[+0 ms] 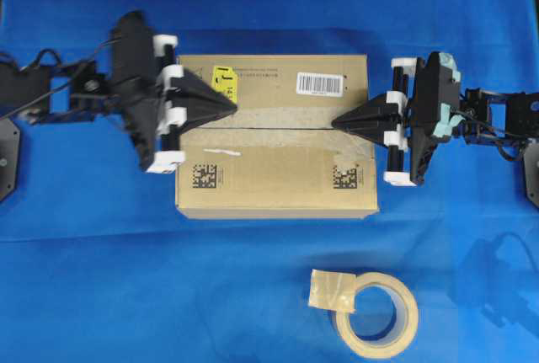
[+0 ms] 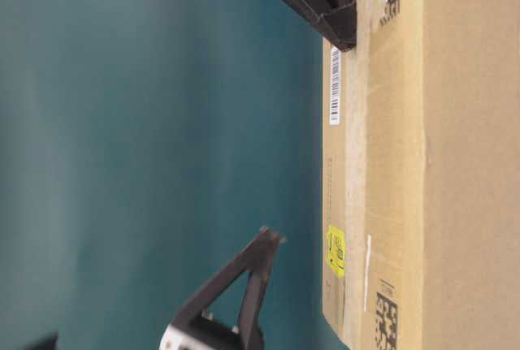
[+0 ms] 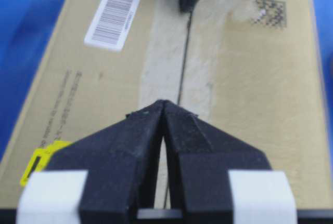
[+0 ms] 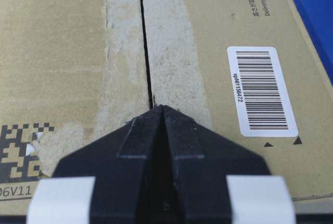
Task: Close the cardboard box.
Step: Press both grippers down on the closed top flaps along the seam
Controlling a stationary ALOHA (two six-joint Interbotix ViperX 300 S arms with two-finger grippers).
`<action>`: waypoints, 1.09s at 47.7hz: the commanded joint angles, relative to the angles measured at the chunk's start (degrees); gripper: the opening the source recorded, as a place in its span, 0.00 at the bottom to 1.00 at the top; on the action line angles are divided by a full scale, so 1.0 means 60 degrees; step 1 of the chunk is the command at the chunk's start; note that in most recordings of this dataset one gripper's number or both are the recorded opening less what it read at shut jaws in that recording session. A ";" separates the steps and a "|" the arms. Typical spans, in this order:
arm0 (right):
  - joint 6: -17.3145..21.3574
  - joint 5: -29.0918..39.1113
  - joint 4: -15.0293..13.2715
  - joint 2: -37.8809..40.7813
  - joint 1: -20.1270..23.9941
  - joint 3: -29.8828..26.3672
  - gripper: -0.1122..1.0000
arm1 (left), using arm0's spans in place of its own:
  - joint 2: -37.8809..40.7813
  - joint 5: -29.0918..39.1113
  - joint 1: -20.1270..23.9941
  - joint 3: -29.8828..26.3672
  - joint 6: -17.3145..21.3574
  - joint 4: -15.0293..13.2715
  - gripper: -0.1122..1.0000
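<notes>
The cardboard box (image 1: 269, 179) lies in the middle of the blue cloth. Its top flaps are folded flat and meet at a narrow dark seam (image 1: 282, 128). My left gripper (image 1: 233, 109) is shut, its tip over the left end of the seam near the yellow sticker (image 1: 224, 83). In the table-level view the left gripper (image 2: 272, 238) hangs a little off the box top (image 2: 390, 163). My right gripper (image 1: 335, 122) is slightly open, and its tip (image 2: 343, 39) rests against the box top at the seam's right end, next to the barcode label (image 4: 261, 91).
A beige tape roll (image 1: 379, 312) with a loose tape end lies on the cloth in front of the box, toward the right. Blue cloth (image 1: 93, 279) surrounds the box on all sides.
</notes>
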 commanded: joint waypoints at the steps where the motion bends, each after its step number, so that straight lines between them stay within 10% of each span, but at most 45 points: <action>1: 0.0000 -0.0029 0.0029 -0.0029 -0.0029 -0.0073 0.10 | -0.0234 -0.1436 -0.0059 0.0557 0.0029 -0.0029 0.10; 18: 0.0000 -0.0029 0.0029 -0.0029 -0.0029 -0.0073 0.10 | 0.0439 -0.3838 -0.0059 0.1670 0.0029 -0.0015 0.10; 52: 0.0000 -0.0029 0.0015 -0.0029 -0.0029 -0.0073 0.10 | 0.1333 -0.4292 -0.0117 0.1904 0.0015 -0.0015 0.10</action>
